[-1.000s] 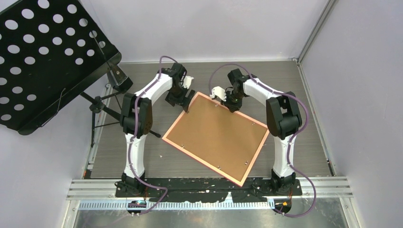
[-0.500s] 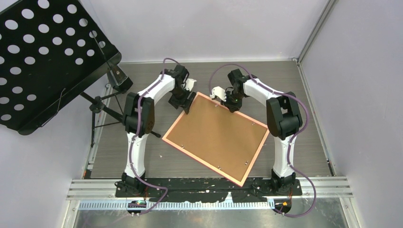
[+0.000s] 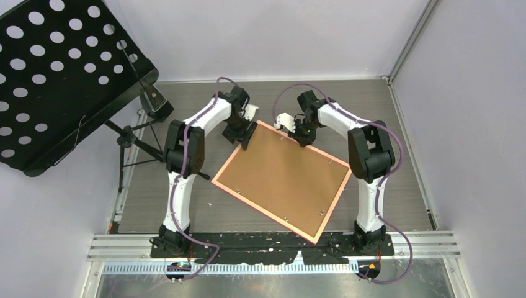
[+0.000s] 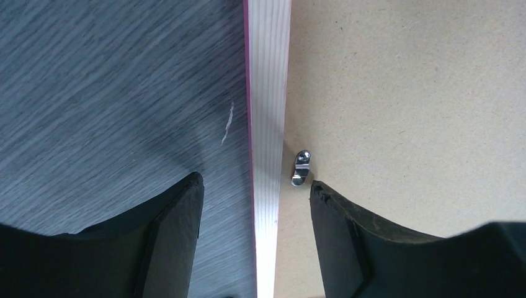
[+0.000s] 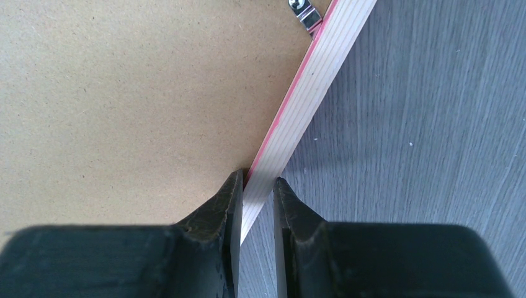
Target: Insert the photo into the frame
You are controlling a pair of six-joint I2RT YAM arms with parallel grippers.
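- The frame (image 3: 267,211) lies flat and face down on the table (image 3: 397,186) between the two arms, with its board back (image 3: 282,177) up. Its near corner sits close to the arm bases.
- It is turned askew to the table edges. The long axis runs from left-far to right-near, and one corner points far.
- Grey table shows on every side of the frame, widest to its left.
- The left gripper (image 4: 255,186) is low over the left short rail, near the far corner. Its jaws stand apart and straddle the rail, with a gap on each side. One finger is over the table and the other over the board, just beside a metal clip (image 4: 301,167).
- The right gripper (image 5: 255,180) is on the far long rail. Its fingers are clamped across the rail, one on the board side and one on the outer edge.
- A perforated black stand (image 3: 56,74) is at the far left, partly over the table. Its desk is tilted and its legs are just beside the left arm.
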